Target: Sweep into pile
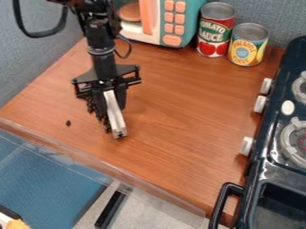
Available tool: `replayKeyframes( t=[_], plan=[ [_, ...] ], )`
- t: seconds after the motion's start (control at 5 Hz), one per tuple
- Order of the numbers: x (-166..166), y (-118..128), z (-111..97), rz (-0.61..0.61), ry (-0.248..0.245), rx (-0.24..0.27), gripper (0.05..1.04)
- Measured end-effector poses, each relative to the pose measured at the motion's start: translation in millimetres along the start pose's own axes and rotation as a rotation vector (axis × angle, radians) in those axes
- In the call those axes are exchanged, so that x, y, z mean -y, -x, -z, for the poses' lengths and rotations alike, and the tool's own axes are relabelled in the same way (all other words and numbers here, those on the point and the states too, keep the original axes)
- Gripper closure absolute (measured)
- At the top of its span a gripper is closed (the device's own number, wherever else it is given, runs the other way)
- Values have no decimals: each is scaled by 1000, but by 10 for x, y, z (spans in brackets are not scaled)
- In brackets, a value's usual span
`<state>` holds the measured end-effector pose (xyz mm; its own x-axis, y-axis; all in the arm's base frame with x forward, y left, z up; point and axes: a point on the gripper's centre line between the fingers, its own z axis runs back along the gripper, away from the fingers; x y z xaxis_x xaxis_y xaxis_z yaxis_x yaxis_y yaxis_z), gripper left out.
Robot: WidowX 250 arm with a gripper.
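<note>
My gripper (110,96) hangs over the left part of the wooden counter, with a long white finger (115,112) that slants down toward the front edge. The finger's lower end is on or close to the wood. Along the finger's left side lies a string of small dark pieces (106,121), partly hidden behind the gripper and the finger. A single dark piece (68,123) rests apart from them, farther left.
At the back stand a toy microwave (160,20), a tomato sauce can (215,30) and a pineapple can (248,44). A dark toy stove (269,129) borders the right side, its black handle (222,201) sticking out. A clear strip (90,156) lines the front edge.
</note>
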<state>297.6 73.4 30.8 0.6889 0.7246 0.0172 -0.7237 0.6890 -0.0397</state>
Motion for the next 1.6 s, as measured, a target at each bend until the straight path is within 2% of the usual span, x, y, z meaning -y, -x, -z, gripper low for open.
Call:
replayKeyframes(
  t=[0.2, 0.4, 0.6, 0.8, 1.0, 1.2, 1.4, 1.6],
  plan=[
    [114, 14, -74, -14, 46, -22, 714],
    [492, -63, -325, -18, 148, -9, 714],
    [735, -277, -333, -94, 180, 2, 714],
    [838, -522, -160, -162, 152, 1, 714],
    [797, -700, 11, -246, 121, 14, 714],
    [719, -828, 96, -316, 114, 36, 714],
    [639, -885, 130, -360, 116, 59, 714],
    [550, -829, 140, -380, 112, 68, 714]
  ],
)
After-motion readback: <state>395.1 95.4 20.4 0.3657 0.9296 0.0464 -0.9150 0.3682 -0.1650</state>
